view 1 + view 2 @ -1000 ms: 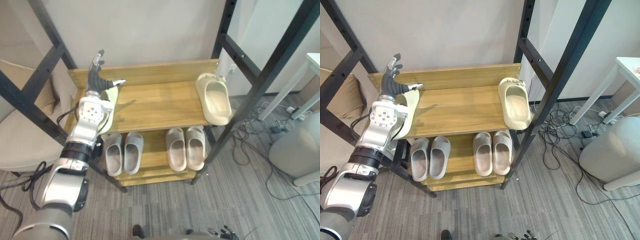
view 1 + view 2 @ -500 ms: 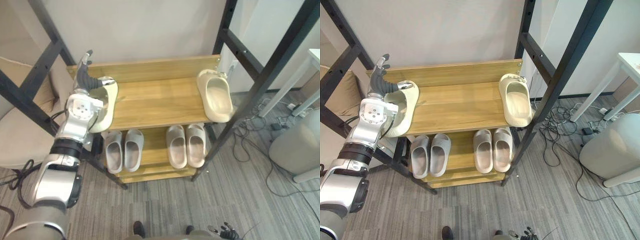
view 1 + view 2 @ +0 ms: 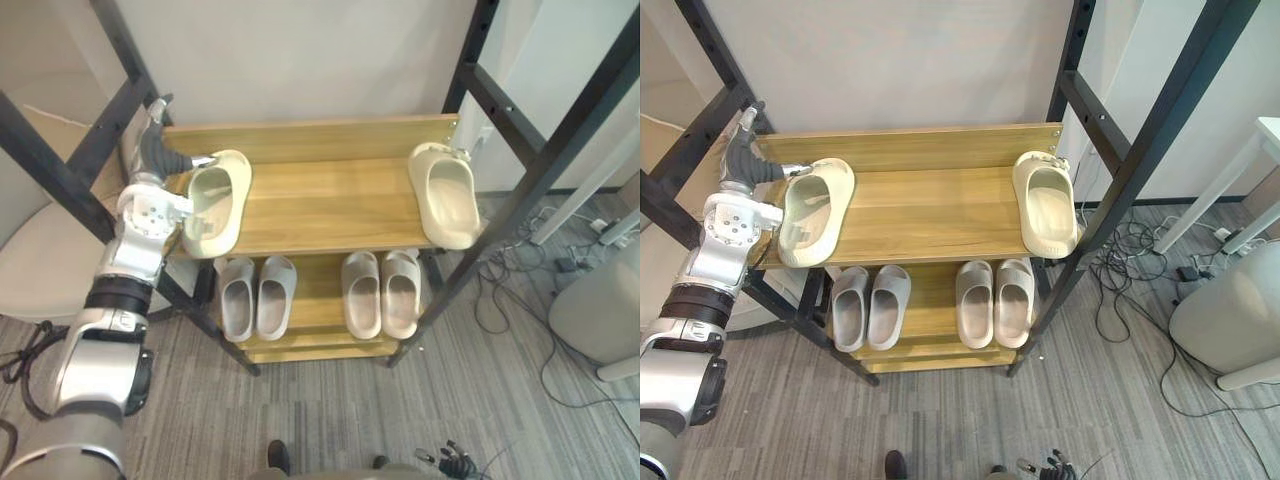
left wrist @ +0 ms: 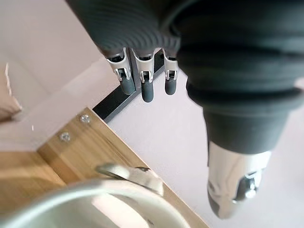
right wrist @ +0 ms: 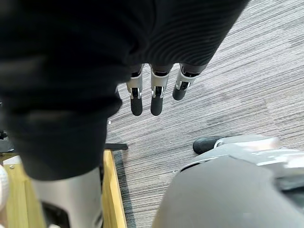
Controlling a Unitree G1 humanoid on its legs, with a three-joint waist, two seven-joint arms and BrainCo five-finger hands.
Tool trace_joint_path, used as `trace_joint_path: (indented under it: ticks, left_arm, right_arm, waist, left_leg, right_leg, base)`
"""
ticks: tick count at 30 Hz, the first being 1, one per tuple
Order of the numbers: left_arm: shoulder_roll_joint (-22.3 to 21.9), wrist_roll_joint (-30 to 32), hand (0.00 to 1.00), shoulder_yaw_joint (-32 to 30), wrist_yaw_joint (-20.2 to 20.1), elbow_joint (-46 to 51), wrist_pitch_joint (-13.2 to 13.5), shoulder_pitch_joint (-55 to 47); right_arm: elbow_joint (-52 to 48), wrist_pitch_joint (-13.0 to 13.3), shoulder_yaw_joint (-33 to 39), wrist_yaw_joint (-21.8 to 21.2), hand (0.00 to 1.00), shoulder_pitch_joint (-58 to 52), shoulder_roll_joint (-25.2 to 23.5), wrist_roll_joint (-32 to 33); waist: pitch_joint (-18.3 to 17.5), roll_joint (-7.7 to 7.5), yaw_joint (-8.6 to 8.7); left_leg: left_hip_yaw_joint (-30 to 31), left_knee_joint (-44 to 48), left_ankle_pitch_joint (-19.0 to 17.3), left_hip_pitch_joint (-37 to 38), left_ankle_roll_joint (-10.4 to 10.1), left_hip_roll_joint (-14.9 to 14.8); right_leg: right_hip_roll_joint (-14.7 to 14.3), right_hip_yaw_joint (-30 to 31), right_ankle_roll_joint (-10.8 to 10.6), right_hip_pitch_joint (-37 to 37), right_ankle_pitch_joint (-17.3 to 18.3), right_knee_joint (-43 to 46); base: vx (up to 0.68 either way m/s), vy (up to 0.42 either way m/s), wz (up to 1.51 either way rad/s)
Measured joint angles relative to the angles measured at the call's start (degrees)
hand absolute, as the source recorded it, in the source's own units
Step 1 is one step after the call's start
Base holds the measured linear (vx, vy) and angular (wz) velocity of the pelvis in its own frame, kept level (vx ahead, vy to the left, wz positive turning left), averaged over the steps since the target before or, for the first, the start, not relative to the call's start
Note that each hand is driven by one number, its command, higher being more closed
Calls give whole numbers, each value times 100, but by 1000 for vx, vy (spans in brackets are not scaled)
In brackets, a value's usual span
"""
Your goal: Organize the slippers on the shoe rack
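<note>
Two cream slippers lie sole down on the wooden top shelf of the shoe rack. One slipper is at the shelf's left end, the other slipper at its right end, both with toes toward the wall. My left hand stands just left of the left slipper with fingers straight and open; its thumb reaches toward the rim of that slipper. My right hand hangs low over the carpet, fingers straight and holding nothing.
Two pairs of grey-beige slippers sit side by side on the lower shelf. Slanted black frame posts flank the rack. A beige cushion lies to the left; cables and a grey bin are on the right.
The camera has shifted. My left hand has come off the left slipper and moved to its left side; the slipper, earlier tilted under the hand, now lies flat on the shelf.
</note>
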State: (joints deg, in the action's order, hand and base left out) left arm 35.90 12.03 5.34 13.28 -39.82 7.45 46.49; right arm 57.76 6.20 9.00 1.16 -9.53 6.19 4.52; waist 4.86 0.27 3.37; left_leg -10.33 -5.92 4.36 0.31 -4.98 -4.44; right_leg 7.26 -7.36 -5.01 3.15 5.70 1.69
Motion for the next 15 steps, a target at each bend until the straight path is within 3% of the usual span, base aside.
trace_joint_path:
  ticks: [15]
  left_arm:
    - [186,1166,0,170,-9,-39,-216,0]
  right_arm:
    - [0,1,-23,2,0,103,-5,7]
  waist:
    - [50,-38,9]
  left_leg:
    - [-24,-3,-4,-11,-3,-9]
  right_leg:
    - [-2,18,0,-18,0,-13]
  base:
    - [0,0,0]
